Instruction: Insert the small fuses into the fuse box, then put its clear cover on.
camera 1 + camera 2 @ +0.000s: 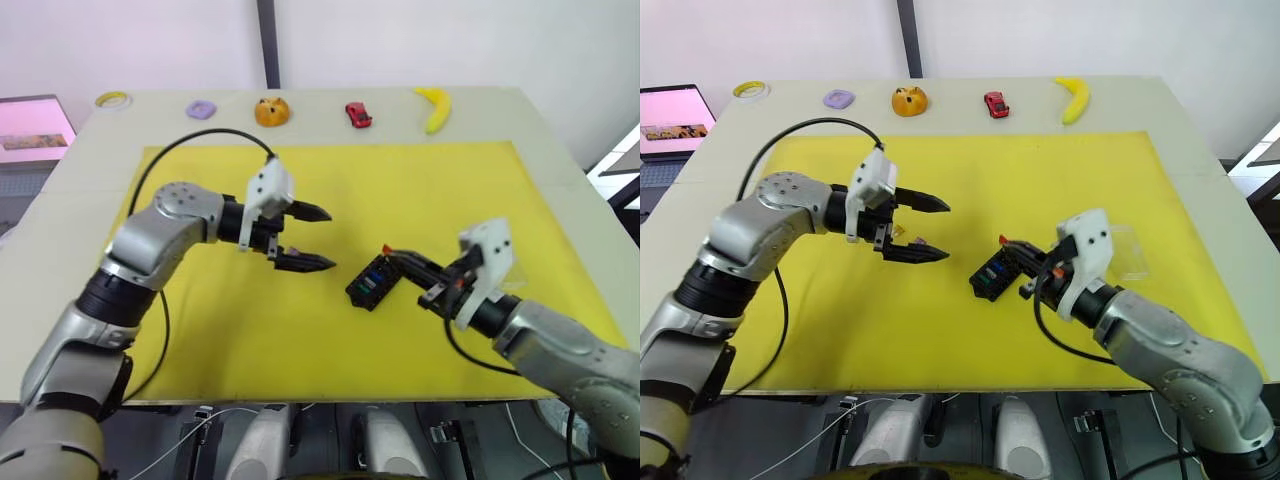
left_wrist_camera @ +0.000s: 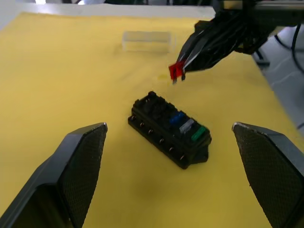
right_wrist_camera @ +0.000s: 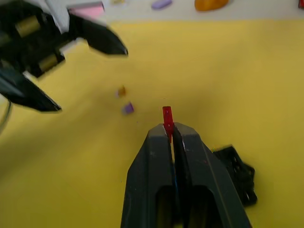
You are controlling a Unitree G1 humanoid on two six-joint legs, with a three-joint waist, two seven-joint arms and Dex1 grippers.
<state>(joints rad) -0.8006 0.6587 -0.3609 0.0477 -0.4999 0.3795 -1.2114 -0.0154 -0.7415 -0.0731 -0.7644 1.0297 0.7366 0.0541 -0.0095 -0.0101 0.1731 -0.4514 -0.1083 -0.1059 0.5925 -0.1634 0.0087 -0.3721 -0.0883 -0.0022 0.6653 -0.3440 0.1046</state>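
Right wrist view, olive fuse (image 3: 121, 91), purple fuse (image 3: 127, 109)

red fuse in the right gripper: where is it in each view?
Left eye: red fuse at the right gripper's tips, above the fuse box.
Right eye: at.
Left wrist: at.
Right wrist: at.
Shared landmark: the fuse box.
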